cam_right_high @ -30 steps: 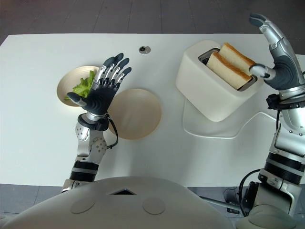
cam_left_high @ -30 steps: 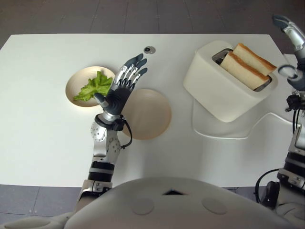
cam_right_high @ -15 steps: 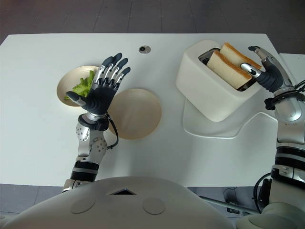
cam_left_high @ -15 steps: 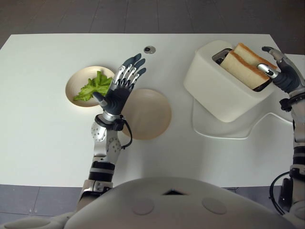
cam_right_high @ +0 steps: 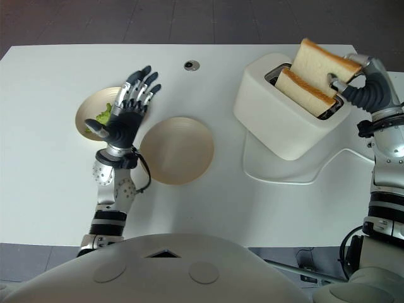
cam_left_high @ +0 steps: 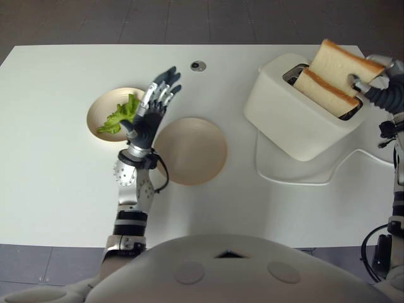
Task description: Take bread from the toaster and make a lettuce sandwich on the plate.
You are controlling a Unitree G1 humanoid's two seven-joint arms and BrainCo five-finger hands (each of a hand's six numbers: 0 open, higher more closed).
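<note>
A cream toaster (cam_left_high: 297,117) stands at the right of the white table. One slice of bread (cam_left_high: 325,93) sits in its near slot. My right hand (cam_right_high: 366,85) is shut on the far slice of bread (cam_right_high: 319,62), which stands raised above the far slot. An empty tan plate (cam_left_high: 192,150) lies in the middle. A bowl (cam_left_high: 108,108) to its left holds the green lettuce (cam_left_high: 124,115). My left hand (cam_left_high: 150,113) hovers open, fingers spread, over the bowl's right edge, partly covering the lettuce.
A thin pale cord runs from the toaster toward the right edge. A small round metal fitting (cam_left_high: 199,65) sits in the tabletop at the back. The table's near strip is bare white surface.
My right hand has closed on the far slice and lifted it partly out of the toaster. My left hand has barely moved, still over the lettuce bowl.
</note>
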